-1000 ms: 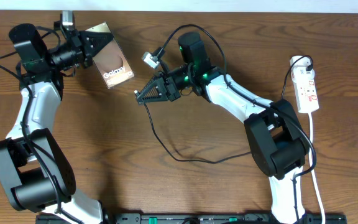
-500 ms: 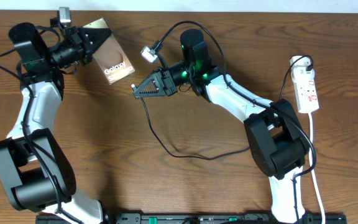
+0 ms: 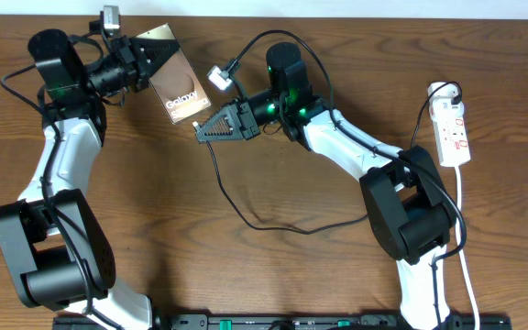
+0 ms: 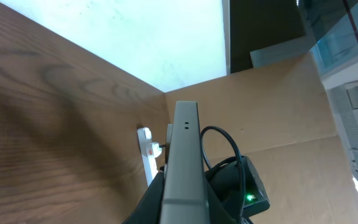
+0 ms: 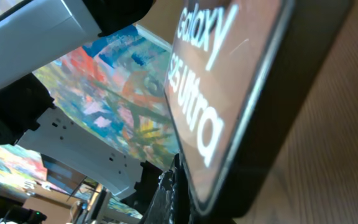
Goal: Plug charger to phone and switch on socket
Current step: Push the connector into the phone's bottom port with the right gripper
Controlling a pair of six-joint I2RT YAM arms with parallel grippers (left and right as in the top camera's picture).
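Note:
My left gripper (image 3: 154, 53) is shut on the upper end of the phone (image 3: 181, 92) and holds it tilted off the table, its brown face with "Galaxy" lettering showing. In the left wrist view the phone (image 4: 182, 155) stands edge-on between the dark fingers (image 4: 155, 200). My right gripper (image 3: 201, 131) is shut on the plug end of the charger (image 3: 287, 231), just below the phone's lower corner. The thin black cable loops back across the table. The phone (image 5: 229, 93) shows large in the right wrist view, directly above my right gripper (image 5: 188, 199). The white socket (image 3: 453, 128) lies at the far right.
A white cord (image 3: 461, 211) runs from the socket toward the table's front edge. The socket (image 4: 146, 149) also shows beyond the phone in the left wrist view. A black rail (image 3: 282, 323) runs along the front edge, and the right arm's base (image 3: 411, 220) stands at the front right.
My left arm has carried the phone to the right, closer to my right gripper. The right gripper has shifted slightly forward with the charger tip.

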